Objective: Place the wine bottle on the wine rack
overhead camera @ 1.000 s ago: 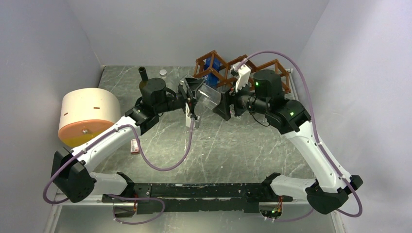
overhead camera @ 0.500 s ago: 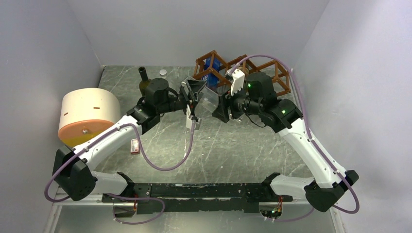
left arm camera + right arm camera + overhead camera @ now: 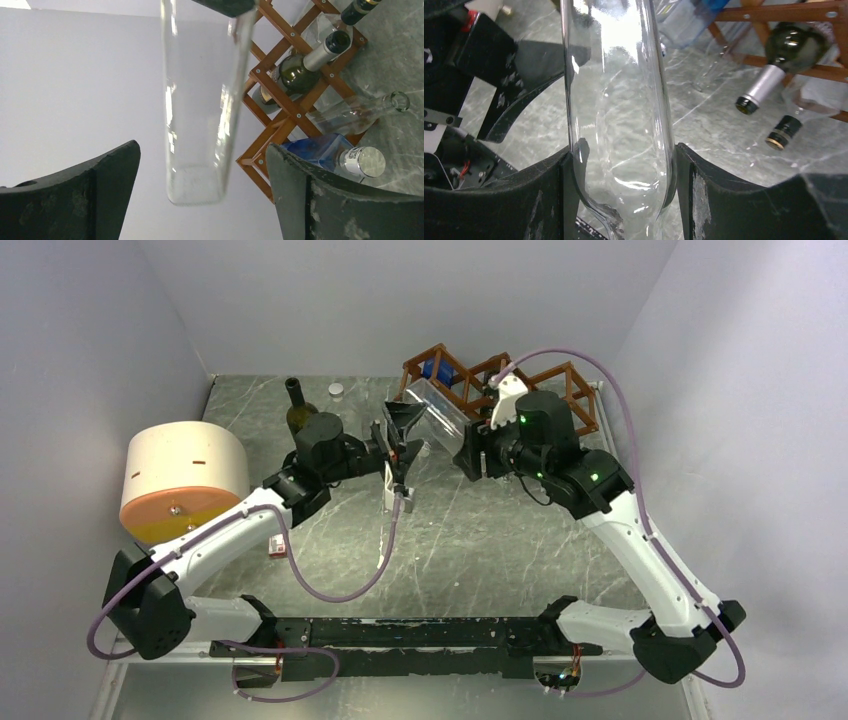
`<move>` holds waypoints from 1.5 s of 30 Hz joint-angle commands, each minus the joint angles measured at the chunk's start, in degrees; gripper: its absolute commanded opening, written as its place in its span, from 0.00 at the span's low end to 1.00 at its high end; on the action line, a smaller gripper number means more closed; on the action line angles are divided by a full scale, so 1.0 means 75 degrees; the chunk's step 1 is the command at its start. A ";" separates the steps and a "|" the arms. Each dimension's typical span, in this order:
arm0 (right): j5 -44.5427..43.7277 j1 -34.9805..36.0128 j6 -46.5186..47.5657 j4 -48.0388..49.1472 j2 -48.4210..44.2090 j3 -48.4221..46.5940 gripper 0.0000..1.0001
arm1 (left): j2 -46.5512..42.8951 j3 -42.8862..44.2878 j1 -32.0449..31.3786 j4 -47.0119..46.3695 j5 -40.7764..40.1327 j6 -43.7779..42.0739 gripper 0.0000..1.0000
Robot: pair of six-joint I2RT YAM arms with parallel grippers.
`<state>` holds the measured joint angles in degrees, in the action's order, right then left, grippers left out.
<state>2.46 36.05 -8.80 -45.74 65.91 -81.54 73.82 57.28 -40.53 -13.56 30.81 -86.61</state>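
Now: nearest the arm bases, a small red item (image 3: pixel 278 543) lies on the marble table (image 3: pixel 480 540). A cream drum (image 3: pixel 185 472) with an orange face sits at the left edge.

Mid-table, the right gripper (image 3: pixel 624 152) is clamped on the wine bottle (image 3: pixel 616 75), clear glass, with a finger pressed to each side near its shoulder. The bottle is off the table and tilted, base end toward the left gripper (image 3: pixel 202 147). The left fingers (image 3: pixel 100 185) are spread wide; the glass sits beyond their tips, touching neither.

Beyond, the wine rack (image 3: pixel 277 93) stands at the far edge. The held bottle is in front of it, not in any opening. The rack carries a dark green bottle (image 3: pixel 292 72), a blue bottle (image 3: pixel 320 150) and a clear bottle (image 3: pixel 350 110).

Far left, a dark bottle (image 3: pixel 295 408) stands upright, with a white cap (image 3: pixel 336 389) near it.
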 commanded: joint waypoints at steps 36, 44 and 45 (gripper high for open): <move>-0.4901 -0.0318 -0.2876 -0.2761 -0.0756 -0.0164 0.00 | -0.3965 -0.1854 -0.0097 0.1411 -0.4575 1.3716 0.99; -0.4124 -0.2076 -0.2465 -0.2233 -0.0543 0.0712 0.00 | -0.3594 -0.1620 -0.0099 0.2144 -0.4358 1.3627 0.99; -0.3918 -0.2397 -0.2299 -0.2101 -0.0515 0.0791 0.00 | -0.3563 -0.1576 -0.0103 0.2199 -0.4294 1.3643 0.99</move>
<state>-30.04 25.56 -28.34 -66.57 61.52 -77.03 46.28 44.07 -40.99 -0.60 -2.55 14.68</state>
